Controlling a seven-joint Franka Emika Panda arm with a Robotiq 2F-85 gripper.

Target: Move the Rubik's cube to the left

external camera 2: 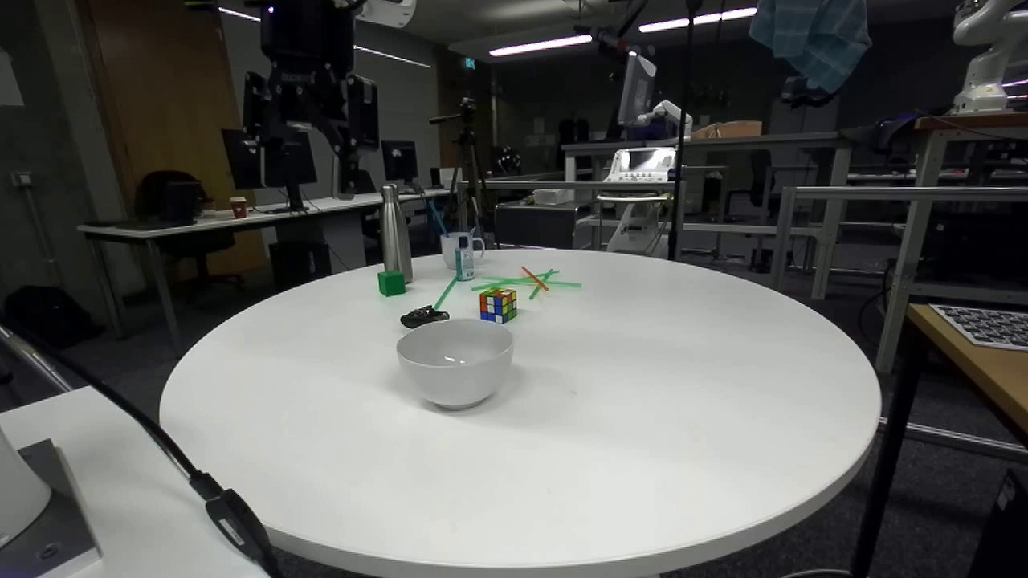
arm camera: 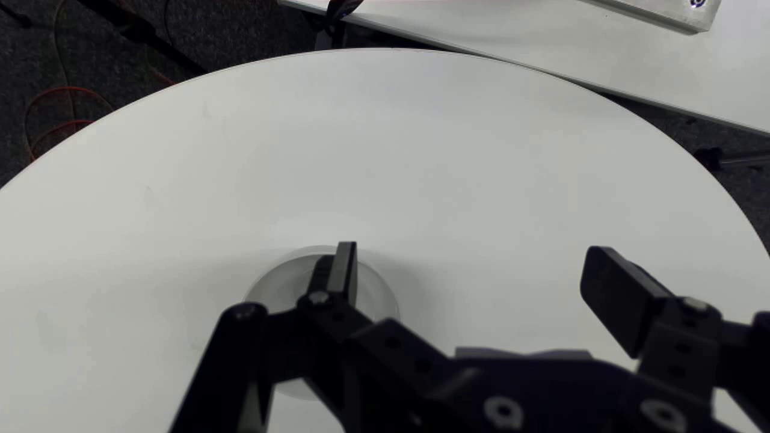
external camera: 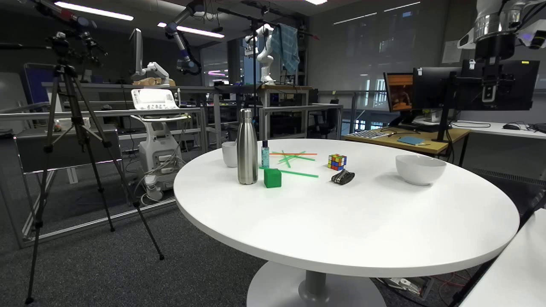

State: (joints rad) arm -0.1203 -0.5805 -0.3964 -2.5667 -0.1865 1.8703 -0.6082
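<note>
The Rubik's cube [external camera: 337, 162] rests on the round white table [external camera: 362, 230], its coloured faces plain in both exterior views. From another side, the cube [external camera 2: 498, 305] appears behind the white bowl. Well above the tabletop hangs my gripper [external camera 2: 309, 171], apart from the cube and everything on the table. Seen from the wrist, the gripper [arm camera: 472, 249] is spread wide open, with bare tabletop and part of the bowl showing between its fingers. One finger [arm camera: 343, 270] overlaps the bowl in that view. The cube lies outside the wrist view.
A white bowl [external camera: 420, 169] stands near the cube. Beside the cube lies a black folding tool [external camera: 343, 177]. A steel bottle [external camera: 247, 147], green block [external camera: 272, 178], small bottle [external camera: 265, 157], white mug [external camera: 229, 154] and several thin strips [external camera: 294, 172] are farther off.
</note>
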